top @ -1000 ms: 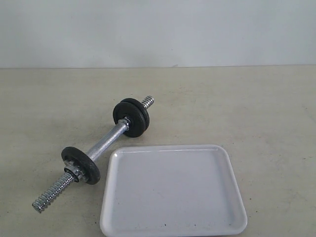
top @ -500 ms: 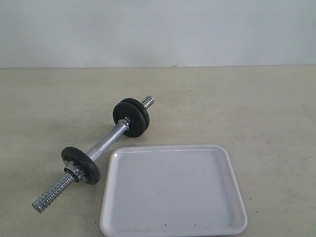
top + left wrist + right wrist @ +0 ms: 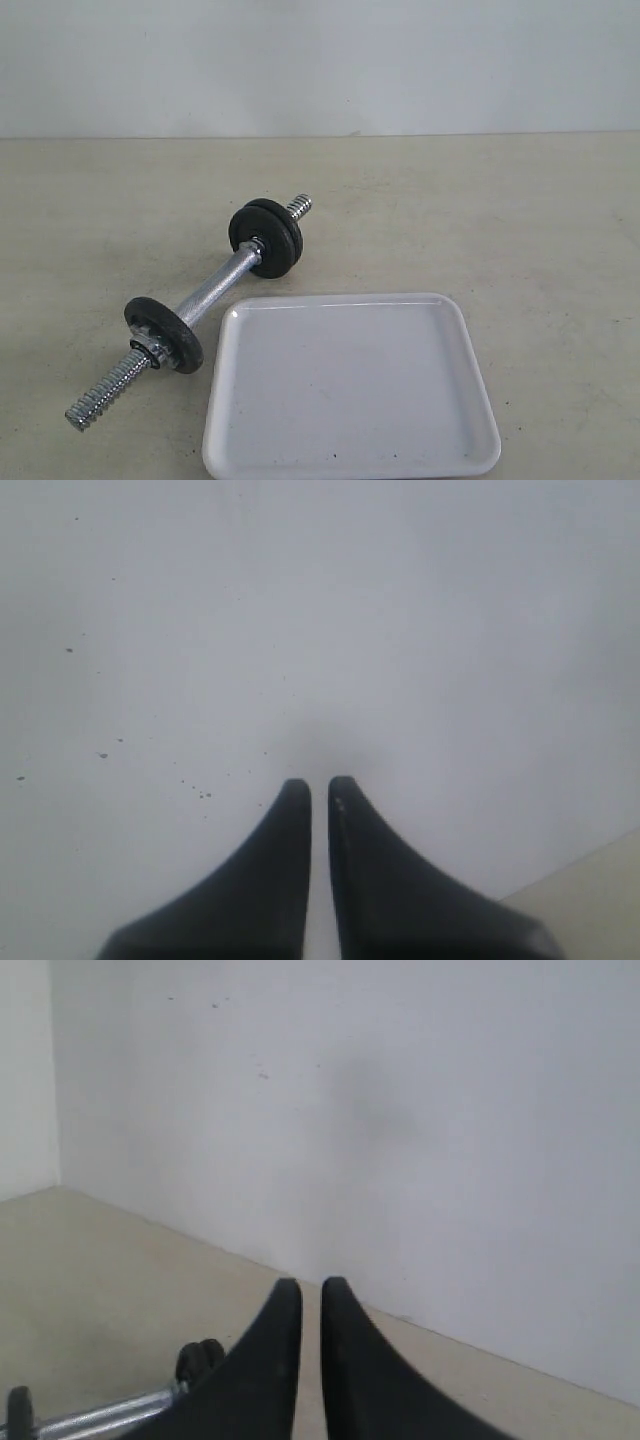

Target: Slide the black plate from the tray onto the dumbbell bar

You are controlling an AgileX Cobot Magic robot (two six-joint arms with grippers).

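The dumbbell bar (image 3: 215,288) lies diagonally on the beige table, left of the white tray (image 3: 350,385). Two black plates (image 3: 266,238) sit side by side on its far end. A single black plate (image 3: 163,334) with a metal collar sits near its front threaded end. No plate lies in the tray. Neither gripper shows in the exterior view. My left gripper (image 3: 319,785) is shut on nothing and faces a white surface. My right gripper (image 3: 311,1286) is also shut on nothing, well above the table, with the bar (image 3: 100,1420) and the paired plates (image 3: 200,1360) low beside it.
A white wall (image 3: 320,65) runs along the back of the table (image 3: 520,220). In the right wrist view the wall (image 3: 400,1110) meets the table along a slanting line. A beige corner (image 3: 590,890) shows in the left wrist view.
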